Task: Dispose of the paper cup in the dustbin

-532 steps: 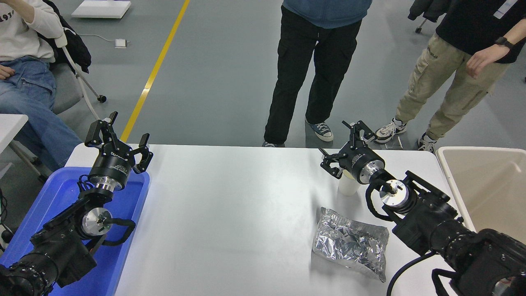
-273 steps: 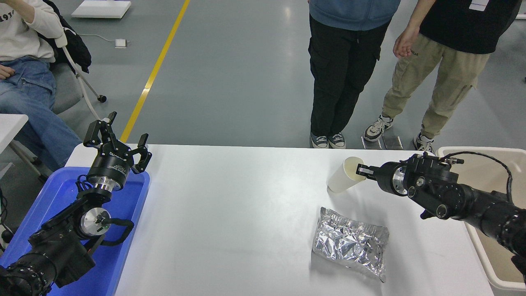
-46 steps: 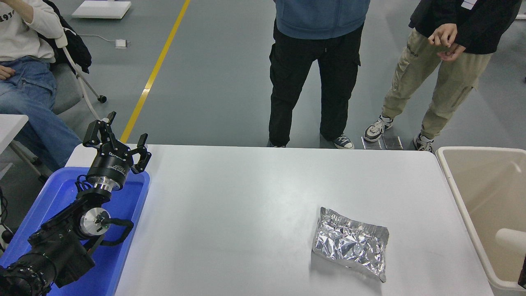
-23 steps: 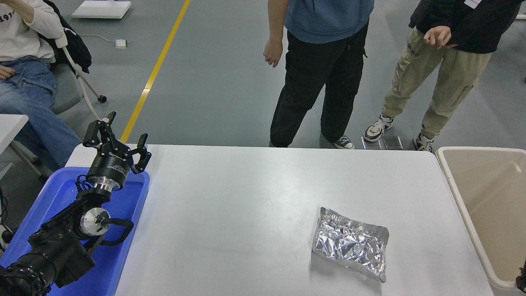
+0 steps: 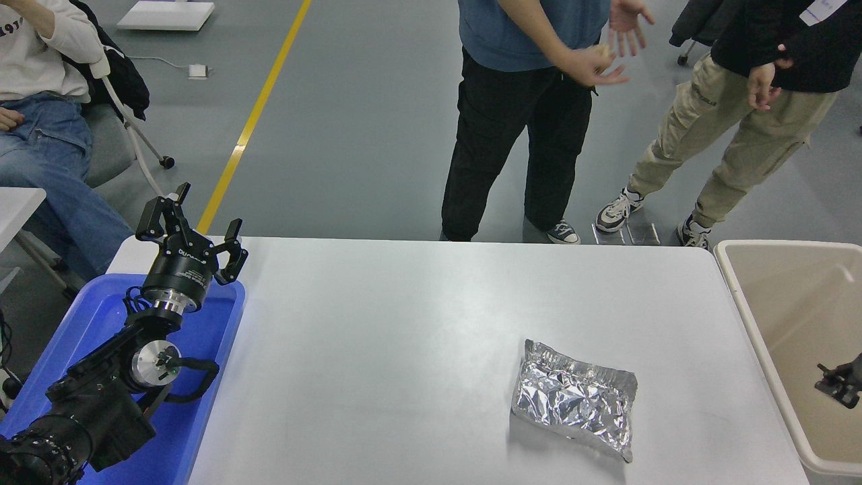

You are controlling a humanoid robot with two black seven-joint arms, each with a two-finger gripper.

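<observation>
The paper cup is not in view anywhere on the table or in the visible part of the dustbin. The beige dustbin (image 5: 794, 296) stands against the table's right end. Only the tip of my right gripper (image 5: 838, 385) shows at the picture's right edge, over the inside of the dustbin; nothing shows in it and too little shows to tell its state. My left arm is parked at the lower left over the blue tray, with its gripper (image 5: 192, 222) open and empty.
A crinkled silver foil bag (image 5: 576, 404) lies on the white table (image 5: 404, 337) at the front right. The blue tray (image 5: 94, 316) sits at the table's left end. Two people stand at the far side, and one sits at the upper left.
Earlier a white cup showed inside the dustbin at the right edge; it is gone from view. The right gripper's tip has come into view over the dustbin. The standing people shifted.
</observation>
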